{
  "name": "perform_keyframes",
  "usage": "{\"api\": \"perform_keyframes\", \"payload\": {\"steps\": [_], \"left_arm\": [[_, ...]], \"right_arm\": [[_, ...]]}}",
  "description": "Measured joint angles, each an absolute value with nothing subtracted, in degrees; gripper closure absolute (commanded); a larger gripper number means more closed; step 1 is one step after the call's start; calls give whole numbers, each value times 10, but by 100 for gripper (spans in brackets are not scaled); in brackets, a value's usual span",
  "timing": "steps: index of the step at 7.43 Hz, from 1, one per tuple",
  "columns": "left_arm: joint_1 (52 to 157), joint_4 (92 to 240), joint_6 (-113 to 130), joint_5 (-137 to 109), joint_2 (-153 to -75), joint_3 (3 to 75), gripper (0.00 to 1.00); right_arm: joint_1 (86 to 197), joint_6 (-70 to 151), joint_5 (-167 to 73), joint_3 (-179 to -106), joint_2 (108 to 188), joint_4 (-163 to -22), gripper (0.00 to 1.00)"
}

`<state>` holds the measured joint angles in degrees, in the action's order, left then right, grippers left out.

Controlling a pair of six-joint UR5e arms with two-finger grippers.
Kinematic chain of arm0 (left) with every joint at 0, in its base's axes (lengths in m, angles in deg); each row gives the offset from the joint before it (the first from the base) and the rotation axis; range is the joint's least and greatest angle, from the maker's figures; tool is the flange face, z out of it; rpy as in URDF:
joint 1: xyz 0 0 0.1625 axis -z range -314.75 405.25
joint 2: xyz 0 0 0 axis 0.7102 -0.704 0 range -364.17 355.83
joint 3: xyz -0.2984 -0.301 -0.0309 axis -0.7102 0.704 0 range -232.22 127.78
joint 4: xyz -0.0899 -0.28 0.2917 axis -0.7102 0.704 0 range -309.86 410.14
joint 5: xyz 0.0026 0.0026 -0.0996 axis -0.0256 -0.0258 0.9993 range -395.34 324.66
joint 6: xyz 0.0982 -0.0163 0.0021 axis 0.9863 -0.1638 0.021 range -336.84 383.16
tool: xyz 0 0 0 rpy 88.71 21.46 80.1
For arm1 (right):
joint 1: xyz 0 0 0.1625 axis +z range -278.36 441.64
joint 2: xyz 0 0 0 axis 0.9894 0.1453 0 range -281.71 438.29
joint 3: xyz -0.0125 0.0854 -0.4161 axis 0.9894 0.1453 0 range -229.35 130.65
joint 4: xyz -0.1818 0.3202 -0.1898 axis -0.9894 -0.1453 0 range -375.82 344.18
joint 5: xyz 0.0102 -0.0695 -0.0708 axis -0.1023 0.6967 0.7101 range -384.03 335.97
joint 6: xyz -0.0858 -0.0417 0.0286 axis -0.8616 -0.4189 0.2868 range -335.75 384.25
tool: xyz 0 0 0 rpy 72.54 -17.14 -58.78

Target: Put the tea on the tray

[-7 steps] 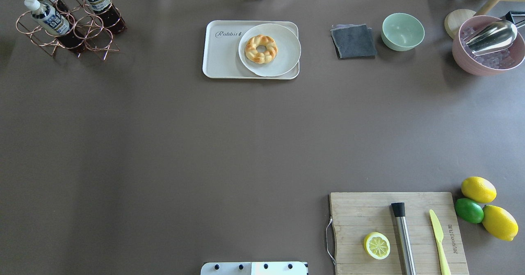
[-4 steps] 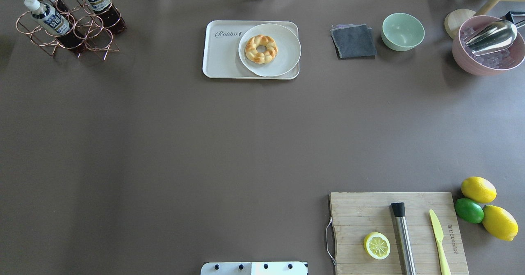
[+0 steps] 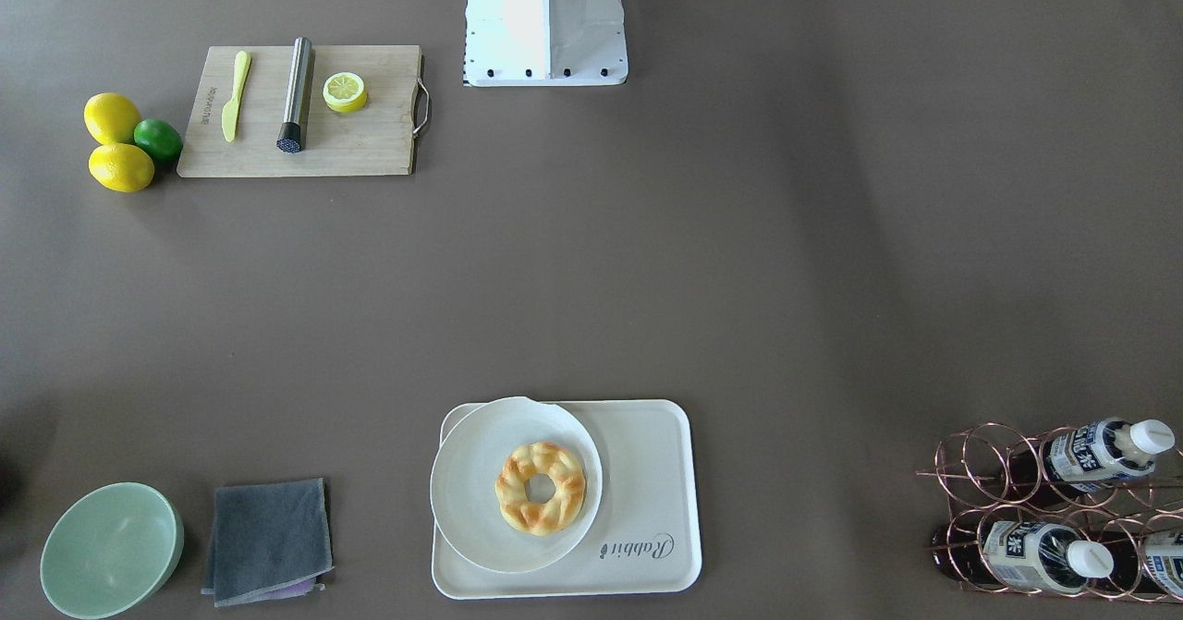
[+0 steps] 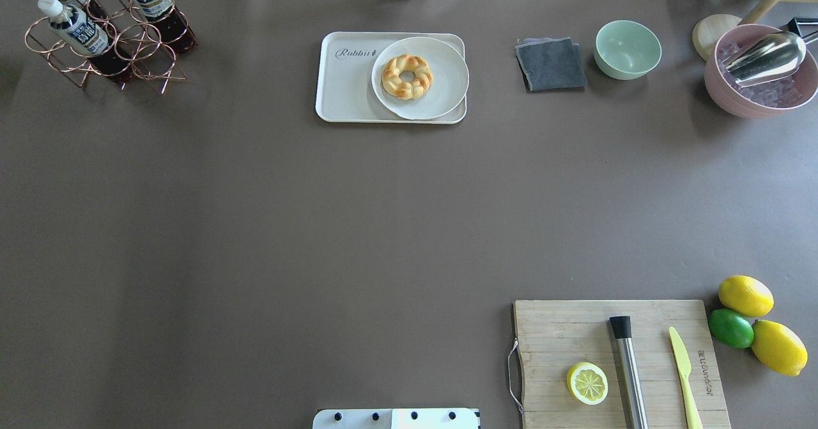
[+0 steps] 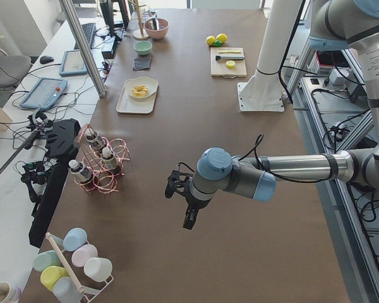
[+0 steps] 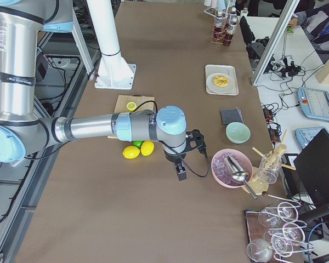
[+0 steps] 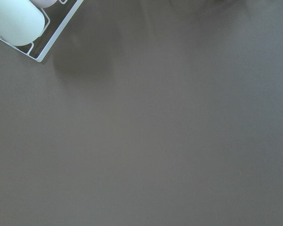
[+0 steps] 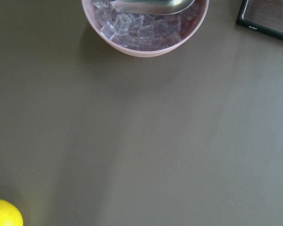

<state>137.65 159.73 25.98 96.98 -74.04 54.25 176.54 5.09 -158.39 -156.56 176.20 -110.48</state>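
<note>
Three bottles of tea [image 4: 78, 31] lie cradled in one rack [image 4: 135, 44], likely so none rolls, just beyond the left gripper [image 5: 189, 221]. One plate [image 4: 447, 77] crowds one tray [image 4: 345, 90], leaving its lettered end bare. The left and the right gripper's [image 6: 181, 173] jaws stand wide open.

Doughnut [image 4: 407, 77] sits on plate [image 4: 448, 64], lemon half [image 4: 587, 383] on board [image 4: 556, 333]
</note>
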Motion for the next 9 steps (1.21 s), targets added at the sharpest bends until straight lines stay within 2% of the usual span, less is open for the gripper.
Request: {"api": "perform_keyframes", "payload": {"steps": [7, 9], "left_arm": [[1376, 1597, 260, 969, -745, 548, 3], [1369, 1597, 239, 970, -799, 538, 4]], "right_arm": [[1762, 51, -1585, -1567, 1763, -1104, 1], [1760, 52, -1586, -1566, 1763, -1105, 0]]}}
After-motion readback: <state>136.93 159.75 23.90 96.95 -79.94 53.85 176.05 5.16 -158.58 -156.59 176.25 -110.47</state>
